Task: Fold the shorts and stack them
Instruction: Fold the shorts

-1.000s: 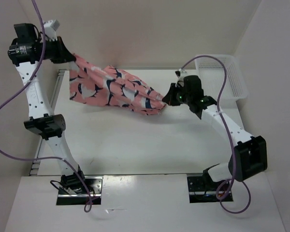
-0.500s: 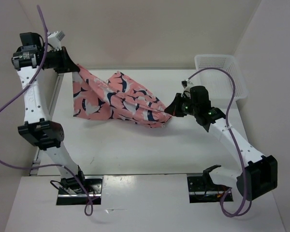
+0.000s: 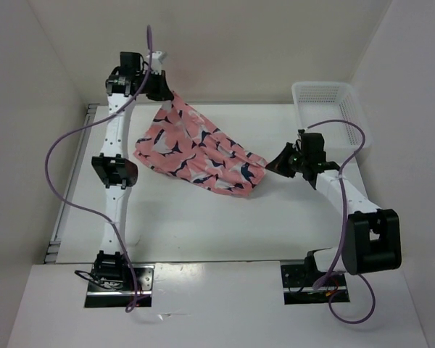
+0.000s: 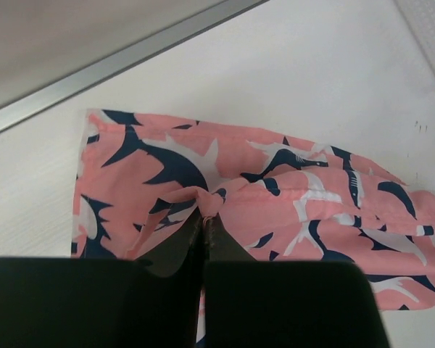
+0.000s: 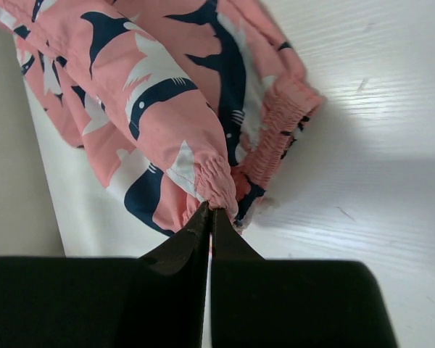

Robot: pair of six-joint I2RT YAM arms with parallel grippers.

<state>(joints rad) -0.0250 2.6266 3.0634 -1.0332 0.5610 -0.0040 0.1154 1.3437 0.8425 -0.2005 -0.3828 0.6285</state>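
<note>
The coral-pink shorts [image 3: 199,148] with navy and white whale shapes hang stretched between both arms over the white table [image 3: 203,225]. At the far back my left gripper [image 3: 167,93] is shut on a hem corner of the shorts [image 4: 275,196], its tips [image 4: 205,214] pinching a fold of fabric. Low on the right my right gripper [image 3: 270,166] is shut on the gathered elastic waistband of the shorts [image 5: 159,87], the tips [image 5: 209,209] clamped on the ruffled edge. The cloth sags toward the table between the two grips.
A white plastic mesh basket [image 3: 332,110] stands at the back right corner. A metal rail [image 3: 71,181] runs along the table's left edge, also seen as the rail [image 4: 130,58] behind the cloth. Walls enclose the back and sides.
My left arm has swung from the far left wall toward the back centre, carrying its corner of the shorts. The right gripper has shifted right and lower, and the cloth now hangs diagonally.
</note>
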